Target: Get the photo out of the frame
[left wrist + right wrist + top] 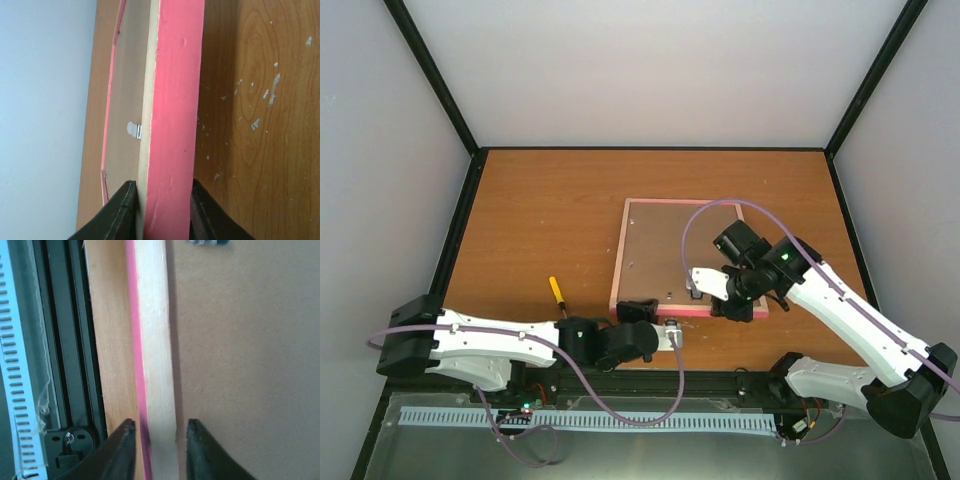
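The pink frame (685,312) is held face down with its near edge raised off the table, its brown backing board (670,245) facing up. The photo is hidden under the board. My left gripper (640,310) is at the frame's near left corner. In the left wrist view both black fingers of the left gripper (162,182) press against the frame's pink edge (175,100), one on each side. My right gripper (695,288) is on the near edge. In the right wrist view the right gripper (159,422) straddles the frame's pale rail (155,340), one finger outside it and one over the board (240,365).
A small yellow-handled screwdriver (557,290) lies on the table left of the frame. A metal clip (134,130) sits on the backing board by the rail. The black rail of the arm mount (70,340) runs close beside the frame's near edge.
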You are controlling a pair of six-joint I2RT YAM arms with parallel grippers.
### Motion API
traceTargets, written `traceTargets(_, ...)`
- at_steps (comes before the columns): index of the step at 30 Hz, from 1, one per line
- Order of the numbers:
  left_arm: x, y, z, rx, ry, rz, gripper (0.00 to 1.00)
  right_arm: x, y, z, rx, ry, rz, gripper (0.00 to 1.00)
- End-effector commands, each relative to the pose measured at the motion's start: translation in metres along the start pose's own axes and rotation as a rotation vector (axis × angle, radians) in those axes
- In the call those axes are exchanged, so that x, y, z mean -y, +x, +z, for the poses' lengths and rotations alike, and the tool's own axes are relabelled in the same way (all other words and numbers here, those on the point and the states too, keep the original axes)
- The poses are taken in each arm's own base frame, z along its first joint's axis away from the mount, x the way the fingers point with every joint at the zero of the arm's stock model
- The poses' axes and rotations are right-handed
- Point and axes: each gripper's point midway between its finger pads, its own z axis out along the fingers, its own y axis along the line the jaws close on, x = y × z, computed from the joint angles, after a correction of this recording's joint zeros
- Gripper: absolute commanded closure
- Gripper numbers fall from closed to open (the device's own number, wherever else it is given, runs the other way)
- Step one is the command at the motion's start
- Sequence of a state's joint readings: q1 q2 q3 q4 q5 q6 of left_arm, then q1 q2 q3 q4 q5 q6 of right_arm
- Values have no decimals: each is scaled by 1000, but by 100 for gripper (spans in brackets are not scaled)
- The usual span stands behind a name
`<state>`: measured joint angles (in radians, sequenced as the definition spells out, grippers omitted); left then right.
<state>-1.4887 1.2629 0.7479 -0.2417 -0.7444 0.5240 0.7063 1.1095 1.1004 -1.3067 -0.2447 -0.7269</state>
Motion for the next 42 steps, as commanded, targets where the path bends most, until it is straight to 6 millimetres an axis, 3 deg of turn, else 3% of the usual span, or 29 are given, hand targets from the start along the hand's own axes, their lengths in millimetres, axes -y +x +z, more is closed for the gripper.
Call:
traceTargets(1, -59, -35, -28, 101, -101, -167, 94, 13, -19, -36, 89, 117, 31, 55)
traceTargets(3, -74, -41, -38, 125, -90, -211, 96, 16, -26, -59, 138, 181, 16, 36)
traceTargets(6, -97, -52, -51, 159, -61, -285, 96, 13, -35, -91, 193, 232, -36, 25)
traceTargets(11, -128, -76, -64, 205, -65, -334, 96, 12, -30, -116, 186, 323, -178, 18)
traceTargets(18, -146, -107, -67, 274, -80, -311, 97, 40, -17, -129, 91, 534, -286, 18)
traceTargets(26, -149, -131, -66, 337, -53, -304, 97, 39, -25, -153, 110, 587, -371, 24)
traceTargets(32, -151, -140, -70, 395, -61, -310, 96, 34, -14, -129, 55, 513, -405, 37)
traceTargets(42, -151, -150, -84, 493, -21, -312, 94, 40, -21, -133, 54, 534, -444, 66)
